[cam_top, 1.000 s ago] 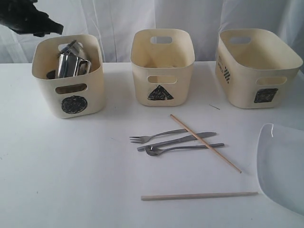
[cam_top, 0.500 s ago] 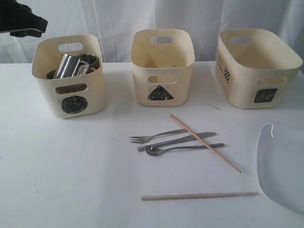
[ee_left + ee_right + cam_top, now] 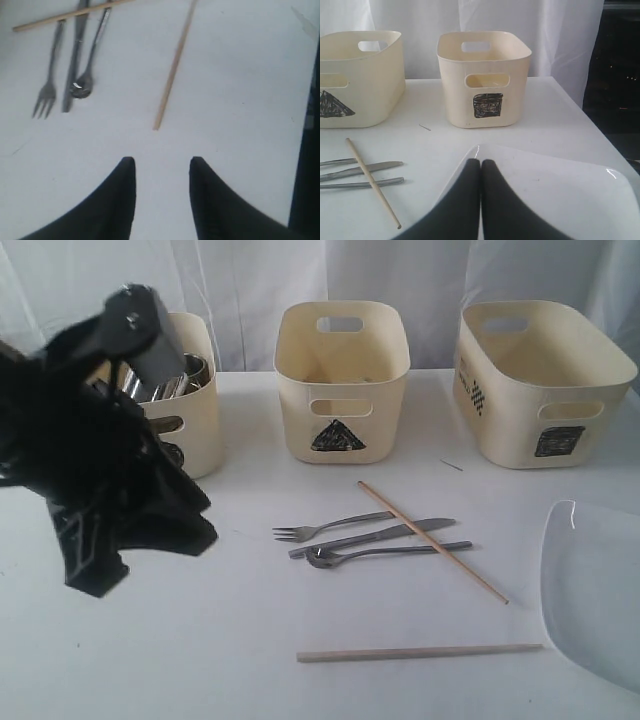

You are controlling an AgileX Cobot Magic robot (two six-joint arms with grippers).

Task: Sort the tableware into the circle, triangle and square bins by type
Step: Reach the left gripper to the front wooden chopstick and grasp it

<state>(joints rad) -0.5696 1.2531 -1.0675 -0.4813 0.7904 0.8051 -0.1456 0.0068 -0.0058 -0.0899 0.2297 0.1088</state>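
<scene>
On the white table (image 3: 200,640), the exterior view shows three cream bins in a row: the circle bin (image 3: 203,390), half hidden behind the black left arm (image 3: 110,490) and holding steel tableware (image 3: 192,371), then the triangle bin (image 3: 341,380) and the wider square bin (image 3: 530,390). In front of the triangle bin lie the fork (image 3: 320,529), the knife (image 3: 375,537) and the spoon (image 3: 385,552) side by side, with one chopstick (image 3: 432,541) laid across their handles. The second chopstick (image 3: 420,651) lies alone, nearer to the camera, and the clear plate (image 3: 595,590) is at the right edge.

This view does not show the right gripper's fingertips. The left wrist view shows the left gripper (image 3: 162,160): its jaws are spread apart and hold nothing. The near end of the lone chopstick lies just ahead of the gap between them, not touching, and the cutlery is farther off to one side. Only the right wrist view shows the right gripper (image 3: 480,162): its two fingers are pressed together with nothing visible between them. They appear over the far left corner of the clear plate, and the square bin stands well beyond it
</scene>
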